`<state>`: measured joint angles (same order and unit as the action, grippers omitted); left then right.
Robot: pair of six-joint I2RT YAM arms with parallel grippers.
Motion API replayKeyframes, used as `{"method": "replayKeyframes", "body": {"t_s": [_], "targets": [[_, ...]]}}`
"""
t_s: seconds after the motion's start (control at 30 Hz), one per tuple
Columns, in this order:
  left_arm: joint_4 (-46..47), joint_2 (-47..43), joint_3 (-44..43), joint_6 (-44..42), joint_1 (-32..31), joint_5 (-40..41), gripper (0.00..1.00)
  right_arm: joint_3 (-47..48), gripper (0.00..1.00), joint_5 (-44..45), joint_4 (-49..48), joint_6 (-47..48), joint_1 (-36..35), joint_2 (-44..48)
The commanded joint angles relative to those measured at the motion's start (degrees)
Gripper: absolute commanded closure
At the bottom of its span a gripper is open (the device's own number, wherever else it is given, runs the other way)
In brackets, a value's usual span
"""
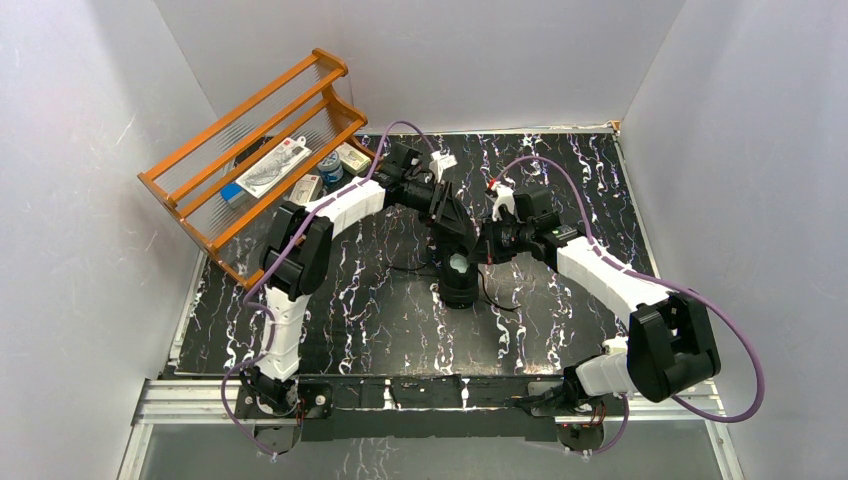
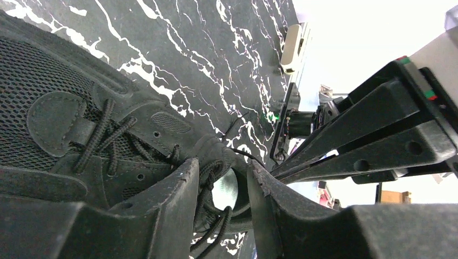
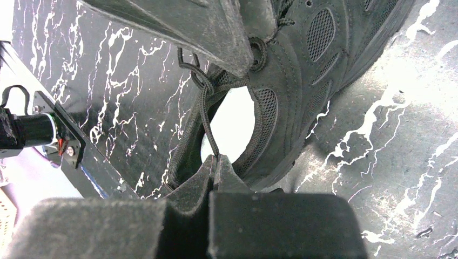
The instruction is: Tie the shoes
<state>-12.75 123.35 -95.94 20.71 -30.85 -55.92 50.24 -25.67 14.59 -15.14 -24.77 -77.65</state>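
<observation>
The black sneaker (image 1: 461, 285) stands mid-table, its pale insole (image 1: 458, 265) showing. My left gripper (image 1: 452, 240) reaches over its tongue from the far left. In the left wrist view it (image 2: 221, 170) is open, its jaws either side of the collar, with laces (image 2: 208, 189) running loose through the gap. My right gripper (image 1: 487, 245) comes in from the right. In the right wrist view it (image 3: 216, 160) is shut on a thin black lace (image 3: 204, 102) that runs up to a loose loop by the left gripper. The left gripper's finger (image 3: 205, 27) hangs above.
An orange wooden rack (image 1: 250, 140) holding small packets stands at the back left. A loose lace end (image 1: 500, 300) trails on the black marbled table (image 1: 380, 310) right of the shoe. Grey walls close in on three sides.
</observation>
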Motion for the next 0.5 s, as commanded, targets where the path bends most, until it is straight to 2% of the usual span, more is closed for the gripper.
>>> {"method": "replayKeyframes", "body": {"t_s": [0.0,0.2,0.47], "targets": [[-1.9,0.07,-2.26,-0.9,-0.17,-3.93,0.64,0.51,1.0,-0.5,-2.37,-0.59,-0.17,2.13],[-2.14,-3.43,2.02,-1.59,-0.17,-2.55,0.7,1.08,1.0,-0.45,-2.54,-0.42,-0.1,1.76],[-4.09,-4.47,3.75,-3.91,-0.66,0.41,0.86,1.22,1.0,-0.61,-4.06,-2.17,-0.13,0.88]]}}
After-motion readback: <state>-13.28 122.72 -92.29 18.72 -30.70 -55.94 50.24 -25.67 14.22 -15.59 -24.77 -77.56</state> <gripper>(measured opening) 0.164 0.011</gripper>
